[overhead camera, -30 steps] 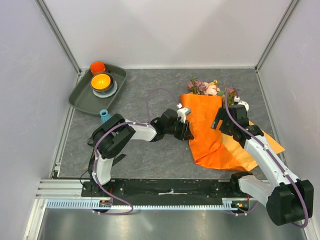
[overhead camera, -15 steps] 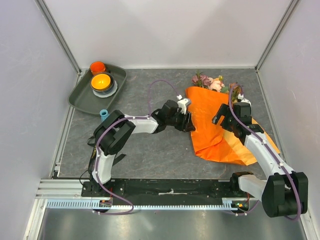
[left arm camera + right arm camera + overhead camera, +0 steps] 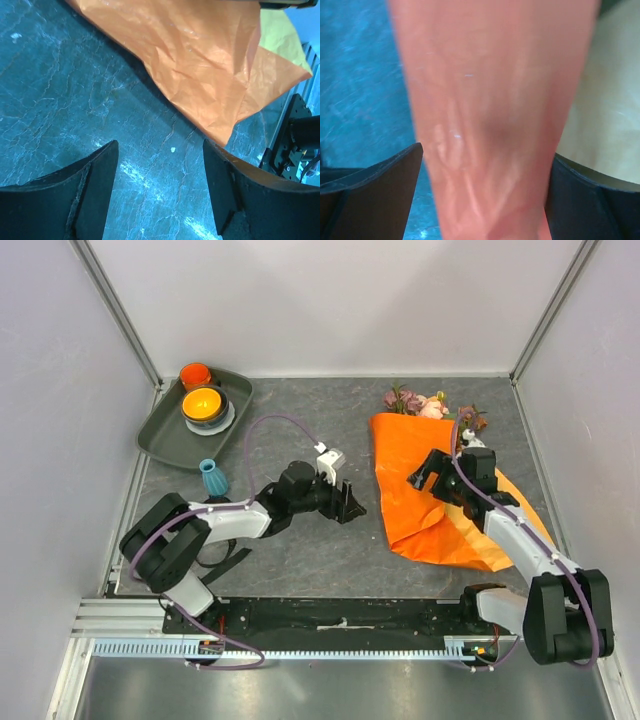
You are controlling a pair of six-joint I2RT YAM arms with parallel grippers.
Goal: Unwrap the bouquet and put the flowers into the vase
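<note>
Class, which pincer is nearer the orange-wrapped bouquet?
Right. The right pincer has the orange paper of the bouquet between its open fingers; the left pincer is open above the table, left of the bouquet and apart from it.

High rear overhead view facing down; right wrist view close over the orange paper [image 3: 190, 55], left wrist view mostly of bare table.

**Bright orange on veined grey**

The paper sheet [image 3: 415, 515] under the black right gripper [image 3: 424, 473] is bright orange, with a paler yellow-orange layer. The flowers [image 3: 418, 404] beyond it are pink and mauve. The table [image 3: 300, 555] below the black left gripper [image 3: 350, 508] is grey with white veins. The ribbed vase [image 3: 213, 478] to its left is teal.
</note>
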